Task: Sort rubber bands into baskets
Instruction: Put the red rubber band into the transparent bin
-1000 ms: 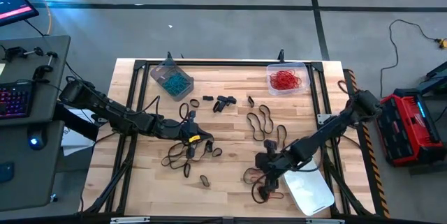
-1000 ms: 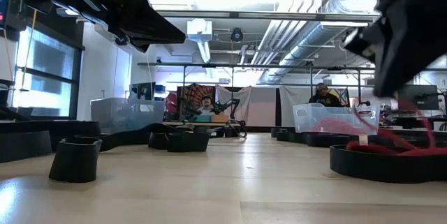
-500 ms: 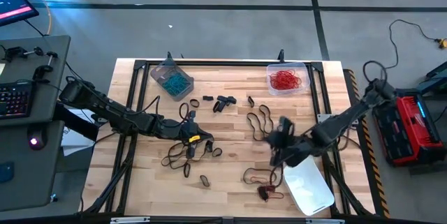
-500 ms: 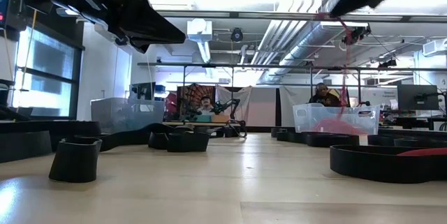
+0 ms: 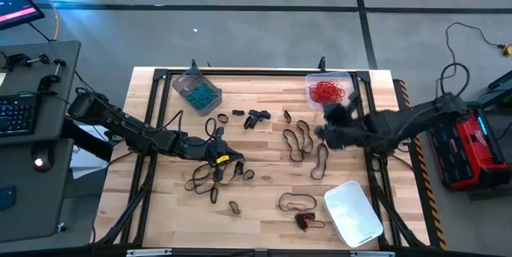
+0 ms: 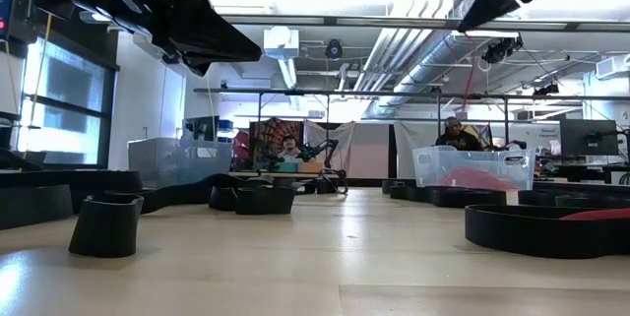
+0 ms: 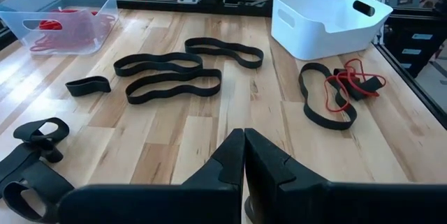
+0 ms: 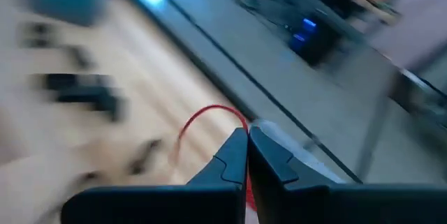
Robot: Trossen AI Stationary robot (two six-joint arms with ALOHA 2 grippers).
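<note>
Room: we are looking across a wooden table [image 5: 264, 153] into a workshop of pipes, benches and screens; a person is sitting far behind the red tub.
Change: we are swinging the right tool [image 5: 338, 119] away from the near right corner, where it was a second ago beside the white tub [image 5: 353, 213], and it is now arriving beside the red tub [image 5: 328, 90] at the far right.
Right tool: clenched, gripping a red band [image 8: 209, 123] that is looping out from between its tips in the right wrist view.
Left tool [image 5: 218, 158]: clamped on nothing we can see, hovering unmoved over the black bands [image 5: 212, 178] at the left centre.
Red bands: most are lying in the red tub; one more, the stray red band [image 5: 308, 222], is waiting by the white tub.
Teal bands [image 5: 198, 94]: all are sitting in the far-left tub [image 5: 186, 80].
Black bands: we are leaving them spread over the table, and the white tub is standing empty.
Meaning: we are judging this red band nearly delivered; release over the tub is what remains, then the last red and all the black.
</note>
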